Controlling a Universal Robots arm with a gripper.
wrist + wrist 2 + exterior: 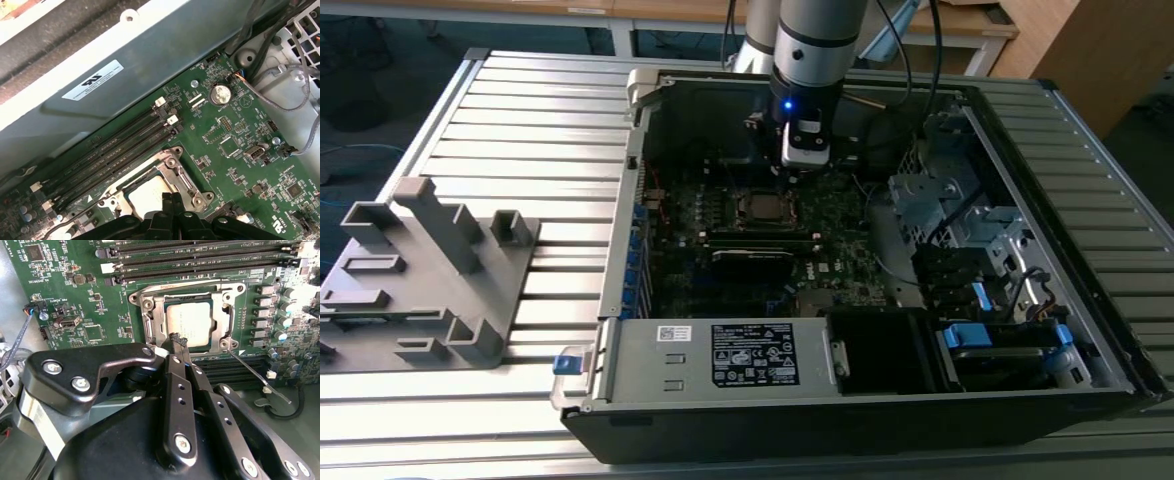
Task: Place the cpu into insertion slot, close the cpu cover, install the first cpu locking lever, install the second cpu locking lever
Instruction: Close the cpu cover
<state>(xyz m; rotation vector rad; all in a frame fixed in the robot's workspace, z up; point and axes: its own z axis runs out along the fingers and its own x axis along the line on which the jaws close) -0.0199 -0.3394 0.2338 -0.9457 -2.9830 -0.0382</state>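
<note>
One cpu (189,324) flat in insertion slot (145,304)

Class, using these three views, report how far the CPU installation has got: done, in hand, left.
Done: the cpu lies in the insertion slot, and the cpu cover looks lowered around it. In hand: the gripper, shut and empty, has its tips by the cover's edge. Left: one locking lever sticks out unlatched; whether the other is latched I cannot tell.
</note>
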